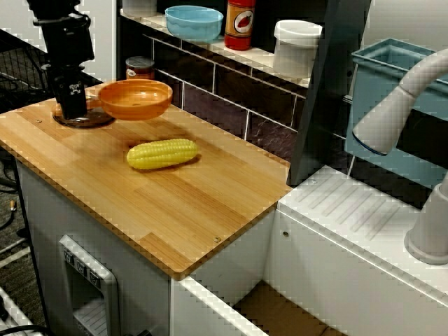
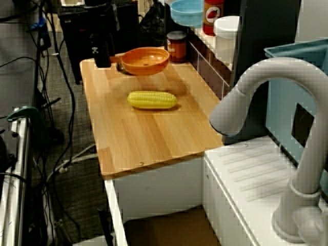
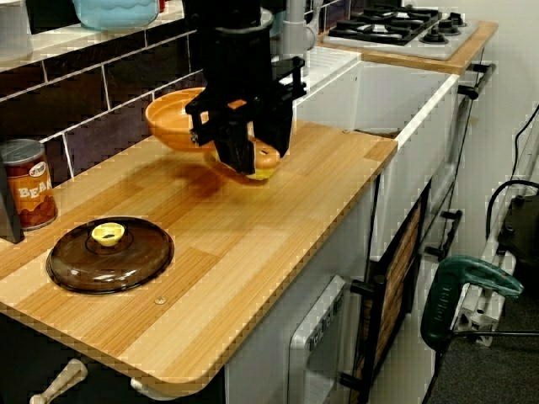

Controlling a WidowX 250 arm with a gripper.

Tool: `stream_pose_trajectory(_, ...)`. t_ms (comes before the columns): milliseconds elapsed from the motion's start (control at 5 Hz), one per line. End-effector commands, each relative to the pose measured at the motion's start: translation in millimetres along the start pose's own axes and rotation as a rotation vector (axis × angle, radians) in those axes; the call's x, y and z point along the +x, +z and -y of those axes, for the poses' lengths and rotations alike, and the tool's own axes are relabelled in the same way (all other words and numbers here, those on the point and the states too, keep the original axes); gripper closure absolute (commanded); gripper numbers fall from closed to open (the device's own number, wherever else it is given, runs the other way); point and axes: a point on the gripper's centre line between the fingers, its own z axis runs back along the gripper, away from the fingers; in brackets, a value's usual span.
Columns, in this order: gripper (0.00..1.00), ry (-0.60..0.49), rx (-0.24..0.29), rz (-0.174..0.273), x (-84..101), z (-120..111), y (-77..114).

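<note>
My black gripper (image 3: 257, 160) hangs low over the wooden counter (image 3: 278, 244), close beside an orange bowl (image 3: 173, 122). Its fingers are closed on the bowl's handle, holding it up; a bit of yellow corn (image 3: 263, 174) shows past them from behind. In the view from the sink side the gripper (image 1: 70, 112) stands at the counter's far left end, over a brown glass lid (image 1: 87, 120), with the bowl (image 1: 136, 98) just to its right. The corn cob (image 1: 162, 153) lies on its side mid-counter, nearer than the bowl. The view over the tap shows gripper (image 2: 101, 62), bowl (image 2: 145, 60) and corn (image 2: 152, 99) in a row.
A bean can (image 1: 140, 67) stands by the tiled wall behind the bowl. The ledge carries a blue bowl (image 1: 194, 22), a red bottle (image 1: 239, 23) and a white container (image 1: 297, 47). A grey tap (image 1: 406, 105), white drainboard (image 1: 350, 210) and blue rack (image 1: 392, 77) lie right.
</note>
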Motion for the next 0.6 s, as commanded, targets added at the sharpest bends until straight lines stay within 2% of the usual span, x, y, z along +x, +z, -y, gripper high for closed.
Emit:
stream_pose_trajectory(0, 1.0, 0.025, 0.058, 0.048, 11.7, 11, 26.5)
stream_pose_trajectory(200, 1.0, 0.043, 0.062, 0.066, 12.7, 17, 30.4)
stream_pose_trajectory(400, 1.0, 0.034, 0.071, 0.046, 15.7, 27, 31.7)
